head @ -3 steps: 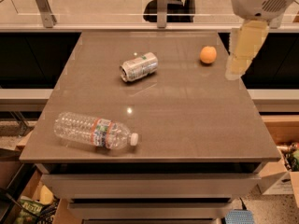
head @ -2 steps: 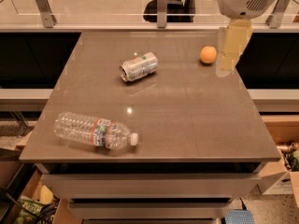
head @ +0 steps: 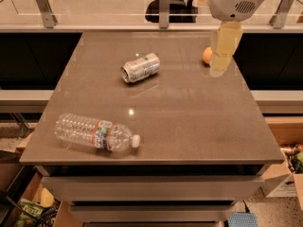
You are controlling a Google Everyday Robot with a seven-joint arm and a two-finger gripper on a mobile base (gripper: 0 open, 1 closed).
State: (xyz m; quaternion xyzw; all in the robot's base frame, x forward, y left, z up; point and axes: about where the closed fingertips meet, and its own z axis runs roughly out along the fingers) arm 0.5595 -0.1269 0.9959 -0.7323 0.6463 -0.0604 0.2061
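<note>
pincer: the pincer [head: 218,66] hangs from the white arm housing [head: 236,1] over the far right of the surface [head: 189,122], pointing down.
change: over the last second it has slid left along the far side. it was well to the right of the orange, and now it stands just beside it and hides its right edge from my view.
pincer state: released or clenched, i cannot tell from here.
orange: the orange [head: 206,56] sits where it was, near the far right corner. whether the pincer touches it, i cannot tell.
can: the can [head: 140,67] lies on its side, well apart to the left, unmoved.
bottle: the bottle [head: 94,132] lies at the near left, cap to the right, unmoved.
reading: only the arm has shifted, so the orange is now the thing nearest the pincer.
</note>
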